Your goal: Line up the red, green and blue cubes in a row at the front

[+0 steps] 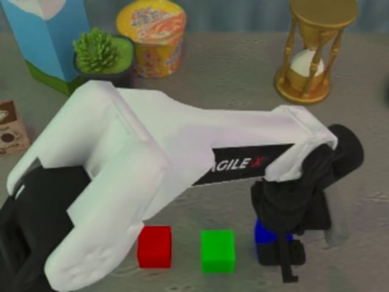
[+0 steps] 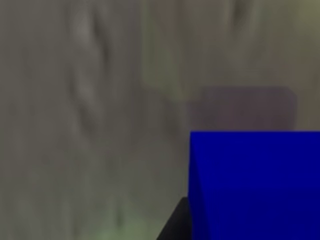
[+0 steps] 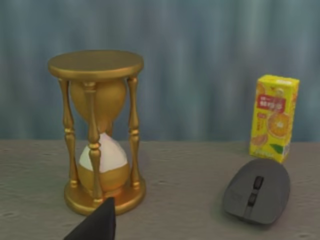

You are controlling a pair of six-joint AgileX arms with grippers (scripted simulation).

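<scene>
Three cubes stand in a row near the front edge: the red cube [image 1: 154,246] on the left, the green cube [image 1: 217,250] in the middle and the blue cube [image 1: 265,234] on the right. My left arm reaches across the table, and my left gripper [image 1: 281,255] is shut on the blue cube [image 2: 255,185], hiding most of it from above. One dark finger [image 2: 175,225] presses against the cube's side, close over the table. My right arm is out of the top view; its wrist view shows one dark fingertip [image 3: 100,225] set wide, with nothing held.
At the back stand a blue carton [image 1: 51,39], a potted plant [image 1: 100,55], a noodle cup [image 1: 152,36] and a gold hourglass [image 1: 310,52]. The right wrist view shows a grey mouse [image 3: 257,190] and a yellow juice box [image 3: 275,117]. A brown packet [image 1: 11,128] lies at the left edge.
</scene>
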